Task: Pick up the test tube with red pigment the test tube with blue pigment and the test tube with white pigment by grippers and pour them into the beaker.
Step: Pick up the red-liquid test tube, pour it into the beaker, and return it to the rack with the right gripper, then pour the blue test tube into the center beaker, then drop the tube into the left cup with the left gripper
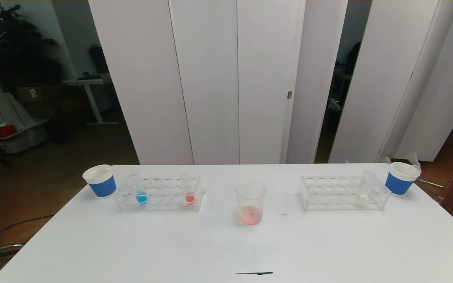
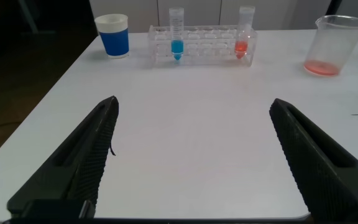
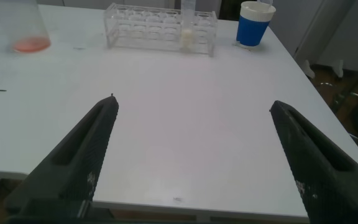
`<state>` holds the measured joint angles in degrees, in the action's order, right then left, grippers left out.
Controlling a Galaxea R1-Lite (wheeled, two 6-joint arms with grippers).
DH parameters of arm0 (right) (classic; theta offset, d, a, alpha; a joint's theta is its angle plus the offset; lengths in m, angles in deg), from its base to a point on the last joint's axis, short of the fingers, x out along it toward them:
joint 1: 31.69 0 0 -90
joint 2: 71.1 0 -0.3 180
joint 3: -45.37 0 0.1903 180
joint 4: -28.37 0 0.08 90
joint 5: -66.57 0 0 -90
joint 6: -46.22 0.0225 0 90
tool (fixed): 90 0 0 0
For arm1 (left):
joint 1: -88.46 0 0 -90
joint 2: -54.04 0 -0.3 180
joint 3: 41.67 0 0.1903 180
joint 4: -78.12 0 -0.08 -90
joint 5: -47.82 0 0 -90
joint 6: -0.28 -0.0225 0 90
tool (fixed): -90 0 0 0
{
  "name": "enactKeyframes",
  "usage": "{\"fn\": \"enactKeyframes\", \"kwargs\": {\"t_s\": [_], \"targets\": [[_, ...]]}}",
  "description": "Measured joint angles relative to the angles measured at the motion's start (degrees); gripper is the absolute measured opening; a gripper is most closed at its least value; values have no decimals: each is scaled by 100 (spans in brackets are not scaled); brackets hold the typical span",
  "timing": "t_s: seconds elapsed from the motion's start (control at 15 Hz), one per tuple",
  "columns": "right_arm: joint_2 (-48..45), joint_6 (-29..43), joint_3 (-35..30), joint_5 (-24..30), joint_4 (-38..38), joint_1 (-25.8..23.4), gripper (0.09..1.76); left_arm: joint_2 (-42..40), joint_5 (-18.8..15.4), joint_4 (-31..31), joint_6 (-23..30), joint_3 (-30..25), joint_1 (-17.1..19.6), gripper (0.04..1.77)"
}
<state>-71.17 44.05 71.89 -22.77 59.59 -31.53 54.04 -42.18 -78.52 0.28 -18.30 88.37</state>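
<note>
The beaker (image 1: 250, 202) (image 2: 335, 46) stands mid-table with a thin layer of pinkish-red liquid at its bottom. The test tube with blue pigment (image 1: 141, 195) (image 2: 177, 37) and the test tube with red pigment (image 1: 189, 194) (image 2: 243, 37) stand upright in the left clear rack (image 1: 159, 193). Upright in the right clear rack (image 1: 342, 192) is the test tube with white pigment (image 1: 363, 192) (image 3: 188, 31). My left gripper (image 2: 194, 102) is open over bare table, well short of the left rack. My right gripper (image 3: 194, 102) is open too, near the table's front edge. Neither arm shows in the head view.
A white-and-blue paper cup (image 1: 100, 181) (image 2: 114, 35) stands left of the left rack, another (image 1: 401, 179) (image 3: 255, 23) right of the right rack. A short black mark (image 1: 254, 273) lies near the white table's (image 1: 328, 243) front edge. White panels stand behind.
</note>
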Motion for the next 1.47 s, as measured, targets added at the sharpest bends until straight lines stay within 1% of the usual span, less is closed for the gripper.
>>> {"fn": "enactKeyframes", "kwargs": {"t_s": [1.47], "targets": [[0,0,0,2,0,0,175,0,0,0,0,0,0,174]]}}
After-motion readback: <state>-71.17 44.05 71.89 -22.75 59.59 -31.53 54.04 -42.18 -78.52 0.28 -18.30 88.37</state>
